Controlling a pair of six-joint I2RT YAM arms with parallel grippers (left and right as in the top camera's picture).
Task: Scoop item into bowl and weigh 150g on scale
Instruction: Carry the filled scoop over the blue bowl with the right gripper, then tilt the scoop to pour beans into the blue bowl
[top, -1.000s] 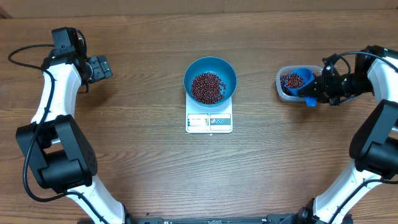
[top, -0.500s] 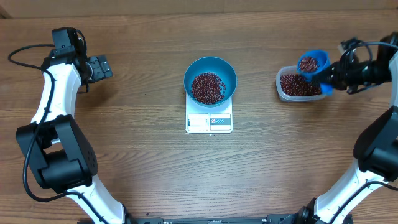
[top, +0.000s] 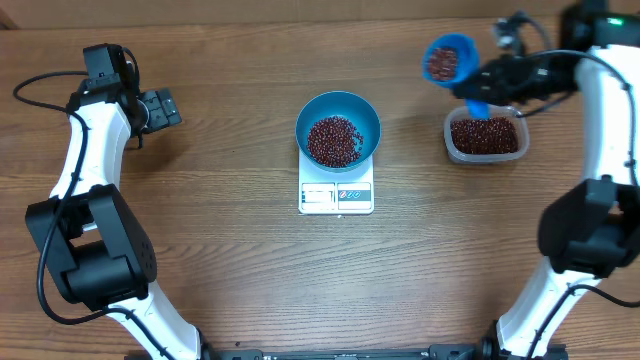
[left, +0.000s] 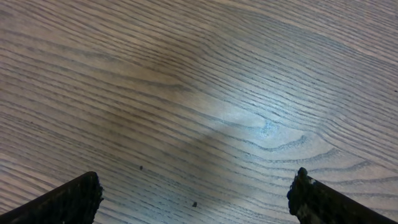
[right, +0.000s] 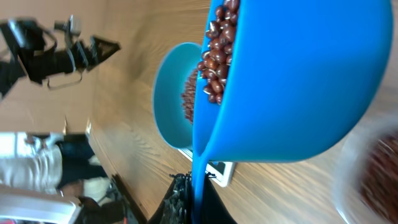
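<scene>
Brown wood-grain table beneath wide-spread left hand; right hand clenched on bean-filled blue scoop.

Blue bowl upright, centred on white scale mid-table, display edge showing in front; red-brown beans heaped loosely in bowl bottom, more in clear tub at right and in blue scoop in the air beside it.

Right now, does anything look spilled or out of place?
Nothing stands out. The beans lie only in the bowl, the clear tub and the scoop the right gripper holds; none show on the table. The bowl sits level on the scale.
</scene>
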